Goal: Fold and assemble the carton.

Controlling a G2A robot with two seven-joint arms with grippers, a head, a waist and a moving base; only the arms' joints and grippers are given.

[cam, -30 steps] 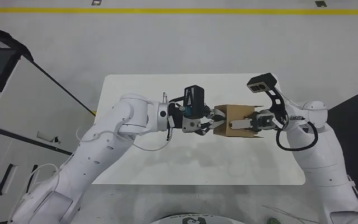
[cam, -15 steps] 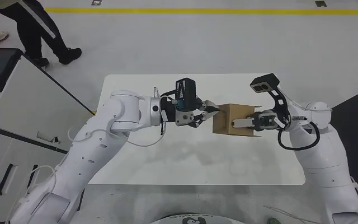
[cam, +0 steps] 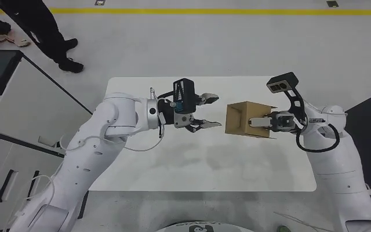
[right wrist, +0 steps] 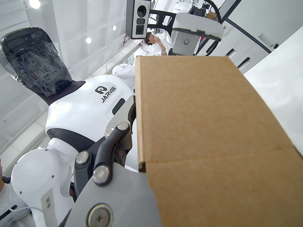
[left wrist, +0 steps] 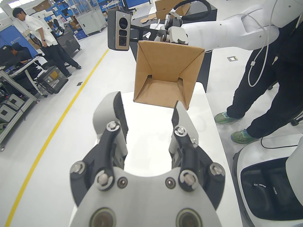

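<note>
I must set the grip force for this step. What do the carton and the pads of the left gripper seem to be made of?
The carton: brown cardboard, matte, probably corrugated; creased folds and a thick raw edge show. The pads of the left gripper: black and rough-textured, perhaps rubber or foam; the look leaves this open.
</note>
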